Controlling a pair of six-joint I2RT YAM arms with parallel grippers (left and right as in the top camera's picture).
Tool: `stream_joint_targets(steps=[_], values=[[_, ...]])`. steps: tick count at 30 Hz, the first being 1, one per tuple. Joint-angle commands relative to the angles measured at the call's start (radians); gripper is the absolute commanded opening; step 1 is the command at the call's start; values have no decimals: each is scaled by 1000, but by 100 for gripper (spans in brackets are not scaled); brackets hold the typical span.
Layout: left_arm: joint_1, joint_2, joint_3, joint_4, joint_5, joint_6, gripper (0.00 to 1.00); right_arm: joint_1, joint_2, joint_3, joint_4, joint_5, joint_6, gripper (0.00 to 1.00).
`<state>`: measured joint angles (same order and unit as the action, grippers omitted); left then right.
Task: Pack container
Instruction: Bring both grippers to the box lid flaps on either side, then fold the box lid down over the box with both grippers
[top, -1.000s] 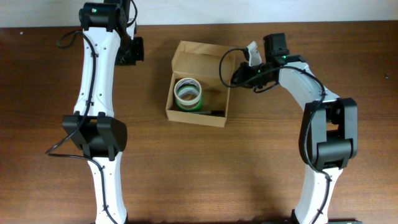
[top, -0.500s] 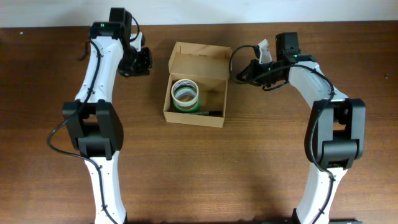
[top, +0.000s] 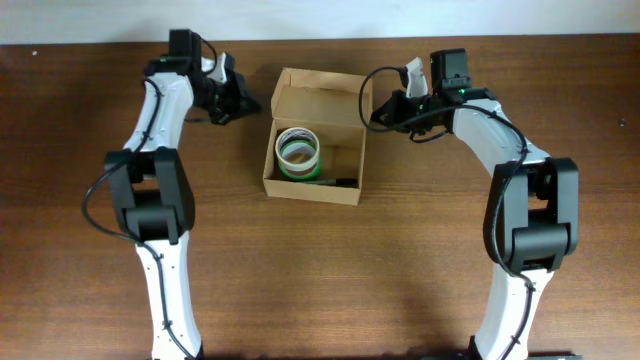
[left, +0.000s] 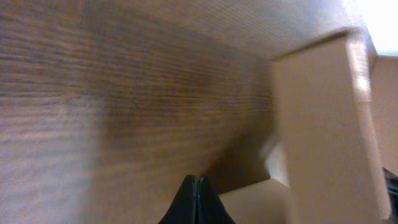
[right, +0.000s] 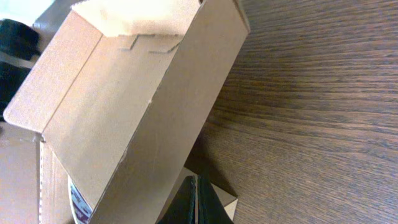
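The container (top: 312, 188), a tan cardboard box, sits open at mid-table with its lid (top: 322, 97) raised at the far side. Tape rolls (top: 300, 150) lie inside, at the left. My left gripper (top: 250, 102) is shut, just left of the lid's edge. In the left wrist view its shut tips (left: 196, 182) point at blurred tabletop (left: 323, 124). My right gripper (top: 375, 112) is shut at the lid's right edge. In the right wrist view its tips (right: 196, 180) lie over a side tab (right: 227, 202) beside the lid (right: 124, 106).
A thin dark object (top: 340, 181) lies along the box's near inner wall. Brown wooden tabletop (top: 400, 260) surrounds the box. Both white arms reach in from the near edge, one on each side of the box.
My left gripper has swung right, from the far left towards the lid's left edge. The lid stands about as upright as before. My right gripper has barely shifted.
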<state>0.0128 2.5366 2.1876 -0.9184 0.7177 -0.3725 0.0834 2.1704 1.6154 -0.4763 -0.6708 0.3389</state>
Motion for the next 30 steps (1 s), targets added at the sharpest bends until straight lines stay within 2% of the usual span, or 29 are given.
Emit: stream_joint_targets(steps=[1, 5, 13, 19, 23, 30], values=[[0, 51, -5, 50, 116, -85, 1, 2, 7, 9, 10, 17, 46, 4], [-1, 76, -5, 98, 177, -113, 1, 2, 39, 9, 14, 1, 63, 4], [-3, 85, -5, 104, 185, -114, 2, 2, 113, 9, 93, -86, 126, 4], [-3, 85, -5, 169, 278, -134, 2, 4, 121, 9, 238, -232, 127, 4], [-3, 85, -4, 214, 347, -158, 2, 0, 121, 10, 343, -333, 182, 4], [-3, 85, 59, 211, 441, -150, 1, 0, 119, 64, 322, -411, 190, 4]])
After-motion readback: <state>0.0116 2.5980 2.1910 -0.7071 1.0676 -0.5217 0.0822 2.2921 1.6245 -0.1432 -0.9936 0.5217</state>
